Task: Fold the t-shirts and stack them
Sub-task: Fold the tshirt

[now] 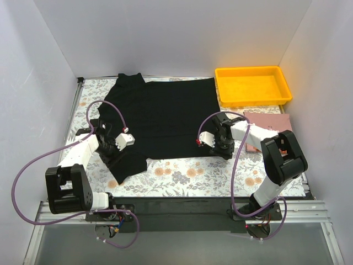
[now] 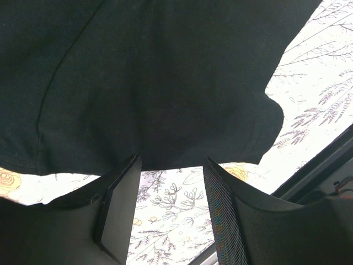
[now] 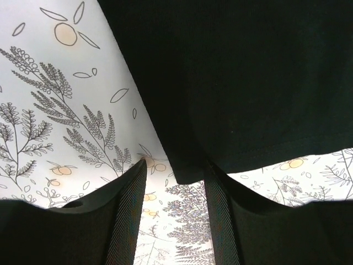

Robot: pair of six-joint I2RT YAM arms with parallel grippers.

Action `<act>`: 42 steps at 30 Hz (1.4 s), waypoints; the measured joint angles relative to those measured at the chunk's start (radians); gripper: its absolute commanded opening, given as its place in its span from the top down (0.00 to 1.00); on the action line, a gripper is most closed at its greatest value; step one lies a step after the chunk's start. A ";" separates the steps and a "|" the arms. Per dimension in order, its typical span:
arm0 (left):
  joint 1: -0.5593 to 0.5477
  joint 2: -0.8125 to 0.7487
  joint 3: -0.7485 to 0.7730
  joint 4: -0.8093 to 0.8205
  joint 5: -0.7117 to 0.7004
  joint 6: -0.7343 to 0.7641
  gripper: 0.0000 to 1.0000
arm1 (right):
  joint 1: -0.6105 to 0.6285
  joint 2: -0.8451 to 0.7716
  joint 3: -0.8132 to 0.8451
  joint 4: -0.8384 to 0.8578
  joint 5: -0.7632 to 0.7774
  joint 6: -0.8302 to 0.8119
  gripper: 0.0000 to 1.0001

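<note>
A plain black t-shirt [image 1: 165, 118] lies spread flat on the floral table cloth, collar at the left, hem at the right. My left gripper [image 1: 113, 148] is open at the near sleeve; in the left wrist view [image 2: 171, 176] its jaws stand apart at the sleeve's long outer edge. My right gripper [image 1: 216, 148] is open at the shirt's near right corner; in the right wrist view [image 3: 176, 185] that corner [image 3: 187, 165] sits between the fingertips, not pinched.
A yellow tray [image 1: 252, 85] stands at the back right. A pinkish book [image 1: 267, 124] lies in front of it, partly under the right arm. White walls close in the left, back and right. The table's near edge [image 1: 176, 193] runs below the cloth.
</note>
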 measured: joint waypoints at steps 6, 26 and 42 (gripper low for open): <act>0.022 0.000 0.000 0.005 0.002 0.000 0.53 | 0.003 -0.001 -0.009 0.043 0.047 -0.010 0.96; 0.067 -0.033 -0.106 0.143 -0.027 0.107 0.59 | 0.004 -0.027 -0.031 0.063 0.029 -0.004 0.99; 0.068 -0.095 -0.211 0.211 -0.057 0.188 1.00 | 0.004 -0.035 -0.033 0.044 0.008 0.002 0.99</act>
